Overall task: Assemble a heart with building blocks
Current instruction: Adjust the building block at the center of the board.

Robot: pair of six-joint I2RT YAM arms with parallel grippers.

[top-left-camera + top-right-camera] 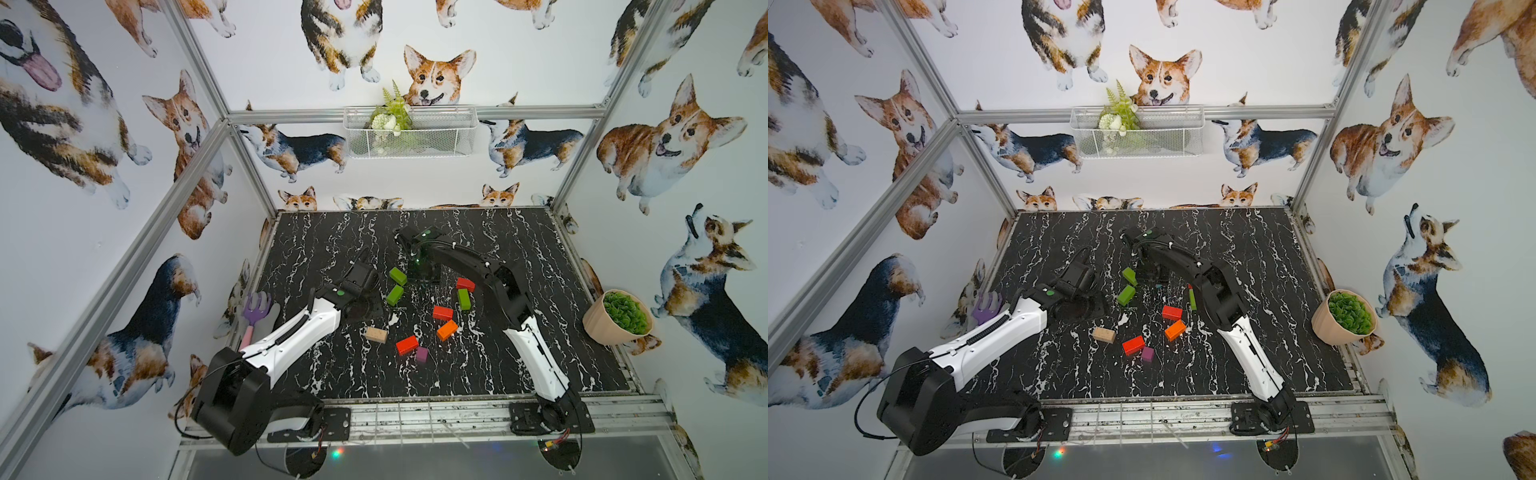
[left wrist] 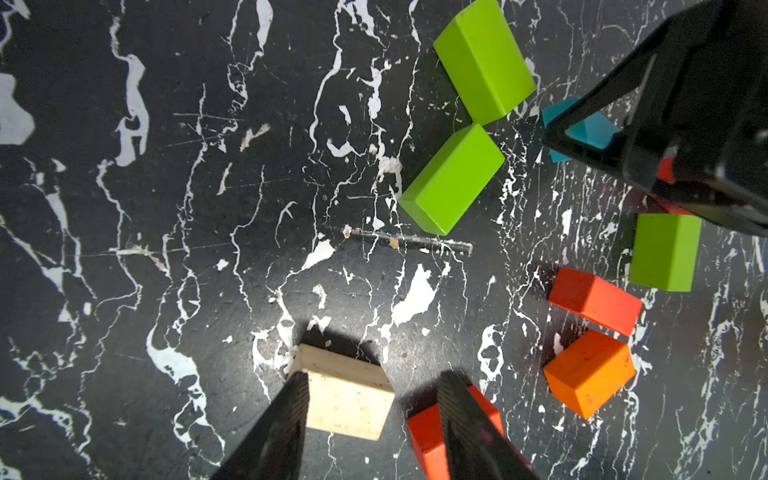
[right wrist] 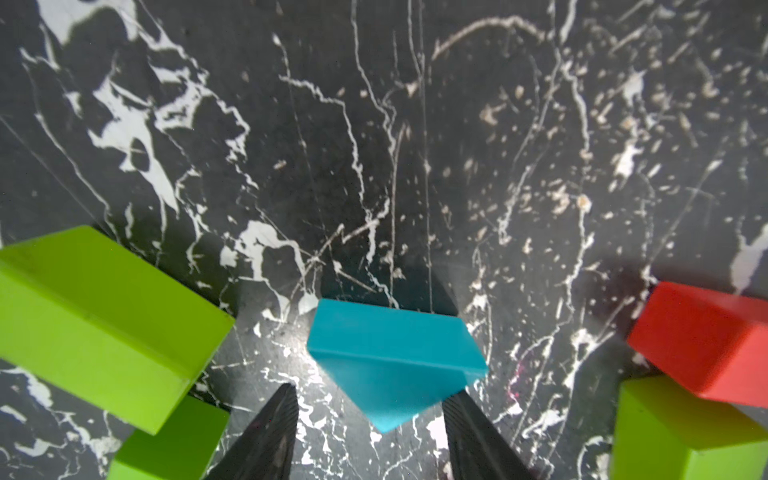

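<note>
Caught mid-build at the middle of the black marbled table (image 1: 316,249), between the two arms, with the heart (image 1: 1172,312) only a loose, gappy outline. Showed the purple cube (image 1: 422,354) nearest, probably as the tip, just beside a red brick (image 1: 407,345), and the beige brick (image 1: 376,334) apart, likely meant for a flank. Had the left gripper (image 2: 376,378) raised above the beige and that red brick, jaws about half apart, gripping nothing. Showed an orange brick (image 1: 447,330) and a second red brick (image 1: 443,312) slanting up the opposite side, then a green brick (image 1: 464,299) and a third red brick (image 1: 465,284). Showed a second green brick (image 1: 394,295) and a third green brick (image 1: 397,276) corner to corner, seemingly a lobe. Had the right gripper (image 3: 370,392) farthest out, jaws spread astride the teal triangle (image 3: 390,365), not visibly pinching, presumably to seat the notch. Counted three green, three red, one each orange, beige, purple, teal: ten.
</note>
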